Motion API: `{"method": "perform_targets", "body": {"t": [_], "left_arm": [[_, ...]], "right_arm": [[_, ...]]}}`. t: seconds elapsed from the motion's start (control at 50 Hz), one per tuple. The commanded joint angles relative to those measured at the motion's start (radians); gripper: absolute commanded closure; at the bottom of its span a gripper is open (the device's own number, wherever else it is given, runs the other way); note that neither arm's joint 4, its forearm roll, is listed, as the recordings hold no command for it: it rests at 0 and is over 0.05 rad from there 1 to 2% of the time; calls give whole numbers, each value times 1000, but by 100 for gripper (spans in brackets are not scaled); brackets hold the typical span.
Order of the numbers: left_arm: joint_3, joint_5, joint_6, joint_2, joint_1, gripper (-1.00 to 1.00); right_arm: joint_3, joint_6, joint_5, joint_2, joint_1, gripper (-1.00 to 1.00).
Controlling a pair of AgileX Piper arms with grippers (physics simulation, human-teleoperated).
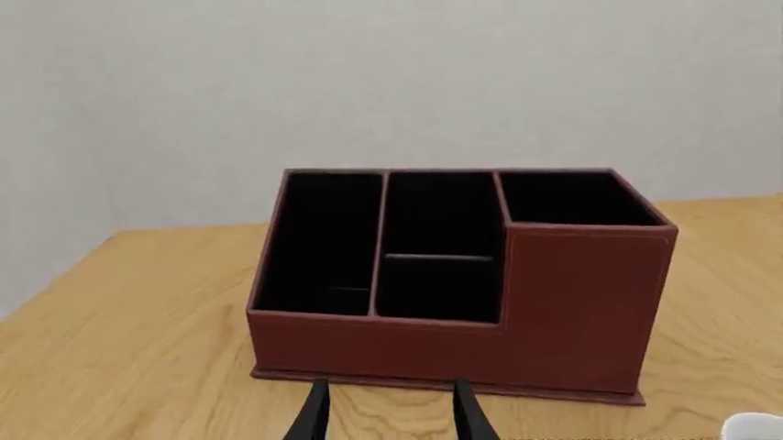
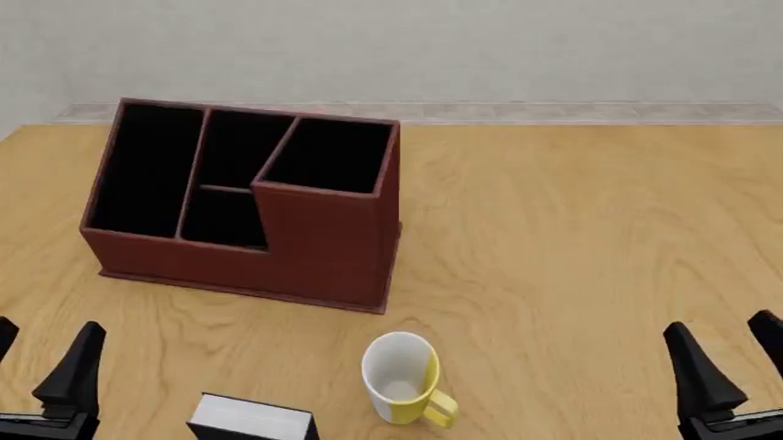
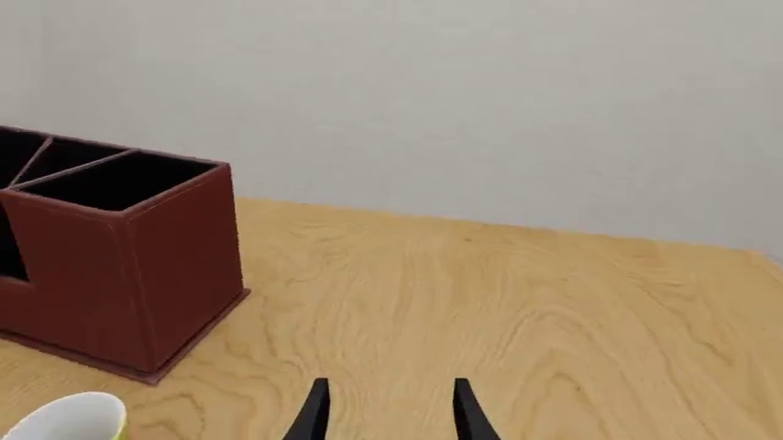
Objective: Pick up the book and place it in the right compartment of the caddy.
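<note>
Pincers, two, are recorded. Left pincer point(image 2: 43, 362): seen at 7 o'clock of the front view, fingers spread apart with nothing between them, clear of every object. Right pincer point(image 2: 728, 353): seen at 5 o'clock, fingers likewise spread and holding nothing. In each wrist view the two dark fingertips are shown parted over bare wood.

Counter point(image 2: 588, 238), one: light wood grain, carrying all items listed.

Caddy point(image 2: 245, 206), one: reddish-brown box with black lining, placed at 10 o'clock of the front view, standing flat on the counter. Four pockets are counted: a long narrow slot at the 9 o'clock end; two smaller pockets in the middle, one behind the other, the nearer one behind a low front wall; and the right compartment point(image 2: 328, 156), square-mouthed, at the 3 o'clock end behind a tall front wall. No contents are seen in any pocket as far as the interiors are visible.

Book point(image 2: 251, 420), one: black cover with white page edges, lying at 6 o'clock of the front view, partly cut off by the lower edge. It is set on the counter, well apart from the caddy and outside every pocket, untouched by either pincer.

Mug point(image 2: 402, 378), one: white with yellow side and handle, lying near the book toward 3 o'clock of it, mouth turned upward to the camera, interior seen as empty.
</note>
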Motion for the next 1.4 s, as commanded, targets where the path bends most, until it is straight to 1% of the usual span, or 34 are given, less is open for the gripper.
{"method": "perform_targets", "body": {"t": [0.02,0.06,0.1,0.12,0.14,0.16,0.2,0.24,0.26,0.3,0.34,0.4,0.42,0.44,0.46,0.48,0.5,0.52,0.54,0.56,0.58,0.6,0.62,0.64,0.68,0.74,0.9,0.94,0.96,1.0,1.04,1.18,1.22,1.4], "left_arm": [[11,-6,9,-2,-4,-100],[15,-6,9,-2,-5,-100],[18,-3,8,-2,-9,-100],[18,-3,8,-2,-9,-100],[20,-7,13,-2,-7,-100],[20,-7,12,-2,-5,-100],[19,-7,12,-2,-1,-100],[19,-8,13,-2,0,-100],[19,-8,11,-2,2,-100],[21,-12,16,-2,5,-100],[22,-12,16,-3,6,-100],[23,-14,19,-3,7,-100],[23,-14,19,-3,7,-100],[23,-14,18,-3,12,-100],[23,-14,18,-3,12,-100],[22,-11,14,-3,14,-100],[22,-11,14,-3,14,-100],[22,-12,15,-3,14,-100],[22,-14,15,-3,16,-100],[21,-15,14,-3,18,-100],[21,-15,14,-3,18,-100],[22,-15,14,-3,20,-100],[22,-15,14,-3,22,-100],[22,-15,15,-3,23,-100],[23,-15,16,-3,24,-100],[22,-16,14,-3,29,-100],[22,-23,15,-3,37,-100],[22,-24,12,-3,39,-100],[22,-24,11,-3,41,-100],[21,-24,9,-3,42,-100],[21,-25,9,-3,42,-100],[15,-26,-5,-3,44,-100],[14,-27,-5,-3,44,-100],[17,-33,-10,-3,52,-100]], "right_arm": [[-73,-72,20,82,154,-100],[-85,-82,6,134,184,-100],[-95,-130,-4,172,216,-100],[-95,-130,-5,172,216,-100],[-109,-124,-15,220,248,-100],[-117,-118,-14,225,264,-100],[-126,-138,-25,255,291,-100],[-131,-138,-27,262,304,-100],[-144,-121,-25,279,322,-100],[-149,-150,-38,307,343,-100],[-161,-146,-50,347,368,-100],[-167,-176,-83,415,410,-100],[-166,-176,-84,416,410,-100],[-170,-182,-109,473,427,-100],[-170,-182,-111,474,427,-100],[-185,-152,-115,508,465,-100],[-185,-152,-116,509,465,-100],[-184,-167,-125,526,463,-100],[-189,-170,-151,586,505,-100],[-194,-175,-154,597,508,-100],[-194,-175,-154,597,508,-100],[-205,-174,-166,634,542,-100],[-208,-176,-172,650,553,-100],[-206,-195,-188,673,553,-100],[-214,-187,-202,713,582,-100],[-230,-199,-217,772,613,-100],[-282,-200,-223,849,692,-100],[-289,-206,-225,863,692,-100],[-300,-198,-225,883,711,-100],[-305,-213,-230,902,719,-100],[-312,-213,-232,916,729,-100],[-348,-195,-273,1024,799,-100],[-361,-209,-279,1059,821,-100],[-413,-212,-299,1156,910,-100]]}}
